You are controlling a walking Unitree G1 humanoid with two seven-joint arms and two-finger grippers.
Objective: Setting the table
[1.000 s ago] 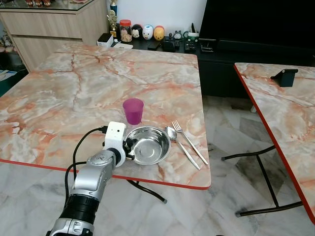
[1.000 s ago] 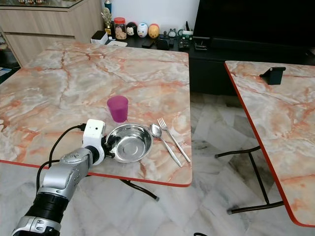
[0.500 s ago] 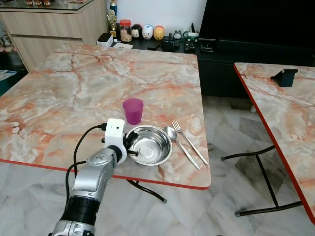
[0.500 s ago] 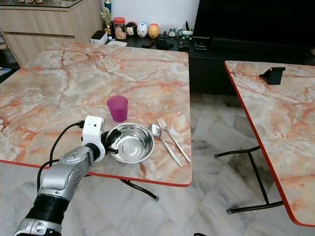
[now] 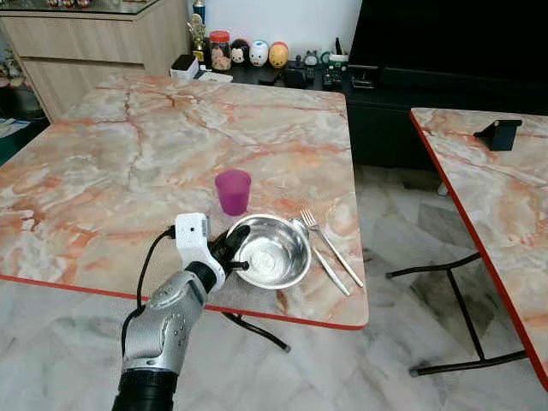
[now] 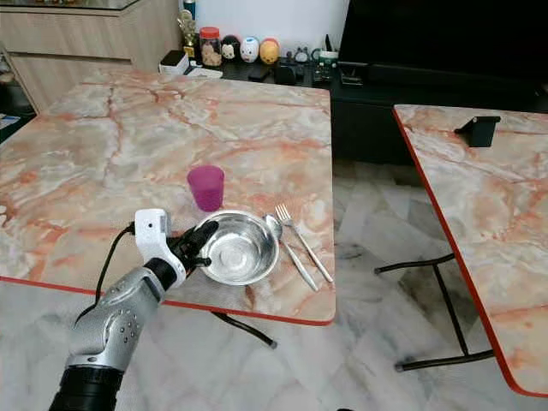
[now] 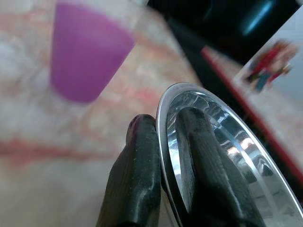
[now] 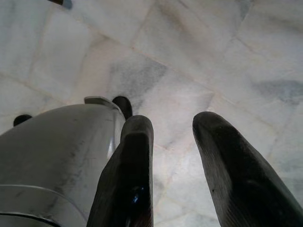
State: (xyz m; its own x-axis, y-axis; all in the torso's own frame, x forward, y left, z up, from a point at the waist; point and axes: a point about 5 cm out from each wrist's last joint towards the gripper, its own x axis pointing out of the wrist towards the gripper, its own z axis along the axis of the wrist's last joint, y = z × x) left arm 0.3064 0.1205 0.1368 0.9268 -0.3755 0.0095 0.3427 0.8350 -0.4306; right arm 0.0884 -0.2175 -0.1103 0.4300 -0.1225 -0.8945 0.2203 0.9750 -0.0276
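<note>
A steel bowl (image 5: pixel 276 251) is held just above the marble table (image 5: pixel 154 154) near its front edge. My left gripper (image 5: pixel 236 251) is shut on the bowl's left rim; in the left wrist view one finger (image 7: pixel 137 179) is outside the rim (image 7: pixel 163 137) and the other inside. A purple cup (image 5: pixel 233 191) stands upright just behind the bowl, also seen as the cup (image 7: pixel 85 56) in the wrist view. A spoon (image 5: pixel 318 253) and fork (image 5: pixel 332 247) lie side by side right of the bowl. My right gripper (image 8: pixel 173 142) hangs open over the floor.
A second marble table (image 5: pixel 488 188) stands to the right across a gap of tiled floor (image 5: pixel 402 231). Behind are a wooden cabinet (image 5: pixel 94 43), a dark TV unit (image 5: pixel 411 77) and small figurines (image 5: pixel 257 53).
My left gripper has lifted the bowl and nudged it slightly right toward the spoon. The camera has shifted a little.
</note>
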